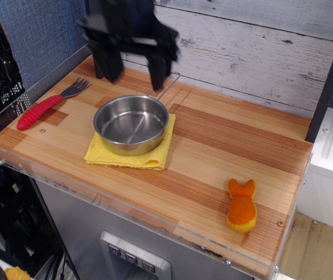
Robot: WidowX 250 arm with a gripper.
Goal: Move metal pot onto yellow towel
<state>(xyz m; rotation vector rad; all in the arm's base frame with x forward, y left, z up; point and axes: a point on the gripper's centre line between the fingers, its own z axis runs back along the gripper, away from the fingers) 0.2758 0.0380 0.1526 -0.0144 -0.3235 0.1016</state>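
The metal pot is a shiny shallow round pan. It sits upright on the yellow towel, and its thin wire handle points to the back right. The towel lies flat on the wooden table and shows at the pot's front and right. My gripper is blurred, raised above the table behind the pot. Its two black fingers stand wide apart with nothing between them. It does not touch the pot.
A fork with a red handle lies at the table's left. An orange stuffed toy lies at the front right. A dark post stands at the back left. A clear guard edges the table's front.
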